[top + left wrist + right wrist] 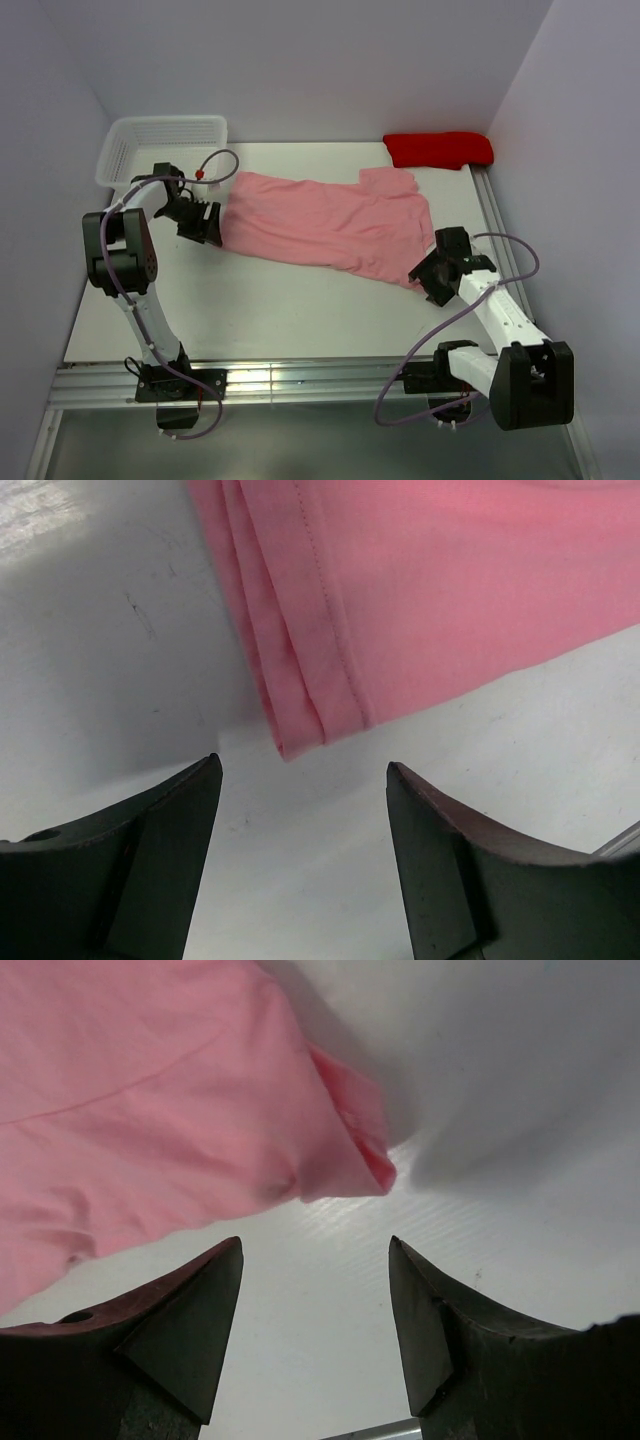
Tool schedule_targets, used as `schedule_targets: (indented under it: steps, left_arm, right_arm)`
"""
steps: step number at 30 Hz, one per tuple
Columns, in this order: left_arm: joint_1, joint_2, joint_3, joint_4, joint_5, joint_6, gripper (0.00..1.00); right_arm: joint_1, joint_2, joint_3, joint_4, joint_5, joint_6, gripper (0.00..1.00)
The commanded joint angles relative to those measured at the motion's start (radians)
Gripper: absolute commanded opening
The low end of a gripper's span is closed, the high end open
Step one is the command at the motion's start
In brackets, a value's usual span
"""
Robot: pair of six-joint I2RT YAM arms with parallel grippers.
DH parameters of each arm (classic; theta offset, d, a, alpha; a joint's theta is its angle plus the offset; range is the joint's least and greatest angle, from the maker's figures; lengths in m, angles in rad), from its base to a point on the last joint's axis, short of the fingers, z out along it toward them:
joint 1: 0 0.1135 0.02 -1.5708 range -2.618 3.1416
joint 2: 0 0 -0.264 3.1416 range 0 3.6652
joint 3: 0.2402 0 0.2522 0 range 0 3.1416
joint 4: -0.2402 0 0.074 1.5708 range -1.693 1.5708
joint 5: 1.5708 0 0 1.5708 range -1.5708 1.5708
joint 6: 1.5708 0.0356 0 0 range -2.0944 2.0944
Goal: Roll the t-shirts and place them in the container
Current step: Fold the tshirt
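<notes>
White walls close in a pale, matte tabletop [250, 310]. A white mesh basket [165, 145] sits at its far left corner and a red folded cloth [438, 148] at the far right.

The pink t-shirt [320, 220] lies across the middle of the tabletop as a long band, running from my left pincer [212, 225] to my right pincer [425, 280]. It looks folded lengthwise: the left wrist view shows stacked layers with a stitched hem ending in a corner just ahead of the dark fingers [150, 850]. The right wrist view shows a soft, rumpled cuff-like end, also just ahead of the tips.

Both pincers stand spread and hold nothing, one at each end of the shirt and low over the surface.

I judge we are between arranging the shirt and starting the roll. Next I would close on the corner layers at both ends and turn them over onto the band. The fabric is thin and limp, so I expect layers to slip apart unless I catch them all.
</notes>
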Motion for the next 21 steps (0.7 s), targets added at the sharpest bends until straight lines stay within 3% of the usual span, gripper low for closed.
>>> schedule_targets:
  steps: [1,12,18,21]
  left_arm:
    - [0.005,0.022,0.004,0.017,0.068,-0.017,0.72]
    - [0.005,0.073,0.012,0.043,0.073,-0.067,0.68]
    - [-0.006,0.079,0.0,0.06,0.039,-0.08,0.55]
    - [-0.017,0.073,-0.014,0.075,0.016,-0.089,0.4]
  right_arm:
    - [0.0,-0.006,-0.051,0.043,-0.026,0.068,0.67]
    - [-0.04,-0.035,-0.115,0.1,0.017,0.144,0.65]
    - [-0.071,-0.044,-0.126,0.115,0.048,0.148,0.6]
    - [-0.074,-0.052,-0.131,0.126,0.069,0.145,0.55]
